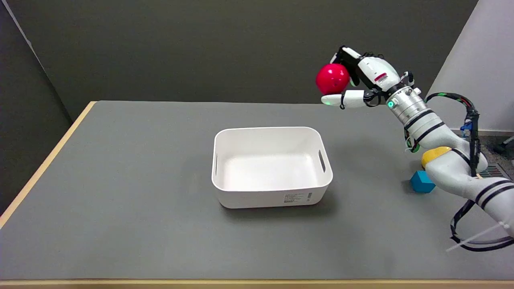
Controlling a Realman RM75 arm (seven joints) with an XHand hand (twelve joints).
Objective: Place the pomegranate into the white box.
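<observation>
The pomegranate (332,78) is a glossy red ball, held up in the air by my right hand (359,80). The thumb lies under it and the other fingers wrap its top and far side. It hangs well above the table, up and to the right of the white box (271,165). The white box is a rounded rectangular tub with slot handles and a label on its front wall. It stands in the middle of the grey table and its inside looks empty.
A blue cube (421,182) and a yellow rounded object (435,154) lie on the table at the right, partly behind my right arm. The table's wooden edge (44,164) runs along the left side. A dark wall stands behind.
</observation>
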